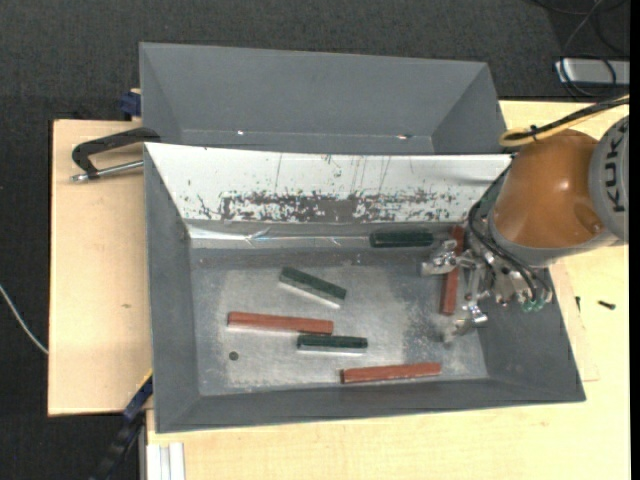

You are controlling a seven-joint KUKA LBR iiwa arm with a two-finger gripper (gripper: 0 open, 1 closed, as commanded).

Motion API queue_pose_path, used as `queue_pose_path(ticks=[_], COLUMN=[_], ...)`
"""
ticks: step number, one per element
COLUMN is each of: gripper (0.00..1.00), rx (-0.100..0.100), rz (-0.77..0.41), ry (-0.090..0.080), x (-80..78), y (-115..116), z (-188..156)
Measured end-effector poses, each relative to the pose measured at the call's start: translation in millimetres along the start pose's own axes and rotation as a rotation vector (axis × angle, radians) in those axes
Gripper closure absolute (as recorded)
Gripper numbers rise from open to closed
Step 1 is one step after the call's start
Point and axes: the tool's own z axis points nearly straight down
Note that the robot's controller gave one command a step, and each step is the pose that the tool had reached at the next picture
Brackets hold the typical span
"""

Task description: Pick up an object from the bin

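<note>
Now | gripper (453,294) open at red stick (451,280) (right side) | bin floor (390,303) scuffed | dark carpet (300,8) around

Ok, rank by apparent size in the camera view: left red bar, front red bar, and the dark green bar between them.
1. Left red bar and front red bar: look alike, too close to rank.
2. Dark green bar, clearly shorter.

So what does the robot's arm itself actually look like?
A rounded orange cover caps the wrist. Behind it, the arm's pale grey casing carries dark lettering, only partly readable. Black cables loop beneath the cover, and a thin yellowish cable runs in along the top. The silvery metal end is angular and bare.
</note>
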Motion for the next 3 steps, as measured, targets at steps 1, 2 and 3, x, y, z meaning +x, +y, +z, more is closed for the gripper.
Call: queue_pose_path(ticks=[1, 2, 3], gripper=[0.00, 1.00, 1.00], rx=[-0.003, 0.001, 0.001], rz=[-0.141, -0.358, -0.358], ry=[0.003, -0.001, -0.001], x=[-13.2, -41.1, -41.1], y=[-15.3, -26.6, -26.6], z=[-1.3, 10.0, 9.9])
